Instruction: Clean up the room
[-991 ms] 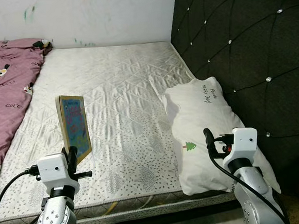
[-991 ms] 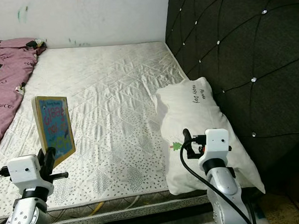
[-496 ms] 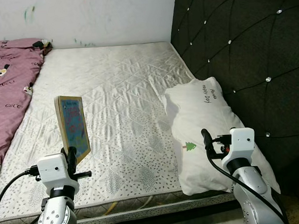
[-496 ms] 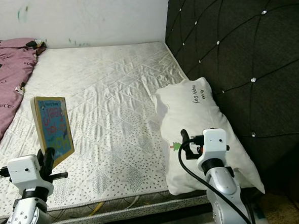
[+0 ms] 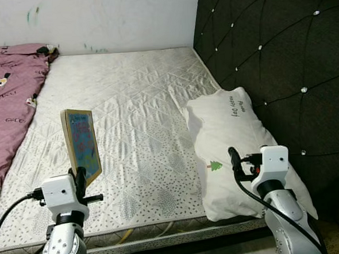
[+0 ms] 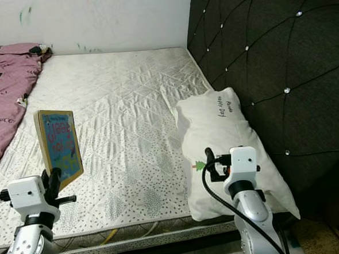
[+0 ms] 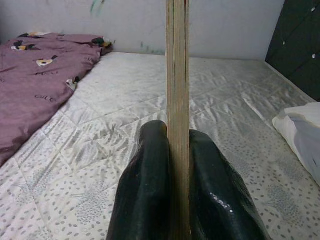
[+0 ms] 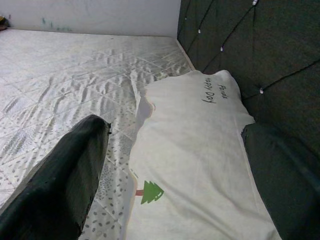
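Note:
A thin children's board book (image 5: 82,145) with a colourful cover stands upright over the near edge of the mattress (image 5: 139,94). My left gripper (image 7: 177,135) is shut on the book's bottom edge (image 7: 177,75). A white pillow (image 5: 230,129) with a small green tree print lies along the black headboard. My right gripper (image 8: 174,127) is open, held just above the pillow's (image 8: 200,150) near end with nothing between its fingers (image 8: 70,175).
A purple printed blanket (image 5: 6,96) is bunched at the bed's far left, with cartoon dog prints at the back corner (image 5: 47,51). The tufted black headboard (image 5: 280,57) walls off the right side. A white wall stands behind the bed.
The left gripper and the book have stayed in place. The right gripper has stayed in place over the pillow.

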Controlling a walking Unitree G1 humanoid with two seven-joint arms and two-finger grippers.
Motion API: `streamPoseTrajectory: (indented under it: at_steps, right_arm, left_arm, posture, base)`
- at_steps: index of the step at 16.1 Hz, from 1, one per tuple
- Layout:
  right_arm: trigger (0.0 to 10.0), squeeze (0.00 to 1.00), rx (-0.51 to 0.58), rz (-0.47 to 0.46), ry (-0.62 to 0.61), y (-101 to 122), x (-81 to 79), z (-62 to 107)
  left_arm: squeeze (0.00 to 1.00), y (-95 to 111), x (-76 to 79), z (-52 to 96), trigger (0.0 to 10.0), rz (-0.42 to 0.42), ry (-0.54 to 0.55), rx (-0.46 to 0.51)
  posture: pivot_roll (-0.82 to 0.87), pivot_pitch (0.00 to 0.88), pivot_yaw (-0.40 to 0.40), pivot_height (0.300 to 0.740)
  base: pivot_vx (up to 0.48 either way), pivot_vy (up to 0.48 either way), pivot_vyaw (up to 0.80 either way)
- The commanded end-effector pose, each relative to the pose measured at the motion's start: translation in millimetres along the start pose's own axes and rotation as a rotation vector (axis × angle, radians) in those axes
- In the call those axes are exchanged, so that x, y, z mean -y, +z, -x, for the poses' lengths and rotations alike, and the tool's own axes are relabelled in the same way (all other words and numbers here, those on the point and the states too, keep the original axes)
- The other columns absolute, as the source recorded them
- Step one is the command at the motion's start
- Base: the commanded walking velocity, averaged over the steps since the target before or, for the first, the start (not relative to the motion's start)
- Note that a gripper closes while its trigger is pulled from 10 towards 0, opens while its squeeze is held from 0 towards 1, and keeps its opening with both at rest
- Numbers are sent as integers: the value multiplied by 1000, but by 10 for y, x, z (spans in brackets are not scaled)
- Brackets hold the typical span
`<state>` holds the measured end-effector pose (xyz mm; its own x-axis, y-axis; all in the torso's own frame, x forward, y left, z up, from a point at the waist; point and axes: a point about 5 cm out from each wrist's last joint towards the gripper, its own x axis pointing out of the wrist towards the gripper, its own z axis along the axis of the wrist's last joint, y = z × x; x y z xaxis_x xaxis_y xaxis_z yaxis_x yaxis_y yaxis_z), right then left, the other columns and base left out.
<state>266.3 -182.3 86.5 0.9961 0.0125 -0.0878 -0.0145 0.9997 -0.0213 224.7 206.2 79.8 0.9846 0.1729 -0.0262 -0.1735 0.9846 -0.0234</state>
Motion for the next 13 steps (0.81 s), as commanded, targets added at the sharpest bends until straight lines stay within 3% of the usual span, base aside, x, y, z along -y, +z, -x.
streamPoseTrajectory:
  at_steps: [1, 4, 13]
  right_arm:
    - [10000, 0, -13, 3, 9, -23, -8, -1]
    - [10000, 0, -18, 8, 14, -31, -13, -3]
    - [10000, 0, -25, 18, 26, -44, -17, -7]
  left_arm:
    - [0, 73, -10, -14, 10000, -8, 6, 30]
    - [0, 71, -9, -15, 10000, -8, 6, 29]
    - [0, 40, -40, -23, 10000, 15, 41, 10]
  posture:
    - [25, 34, -42, 740]
    - [25, 34, -42, 730]
    - [20, 39, -45, 630]
  base:
    - [0, 0, 0]
    - [0, 0, 0]
    - [0, 0, 0]
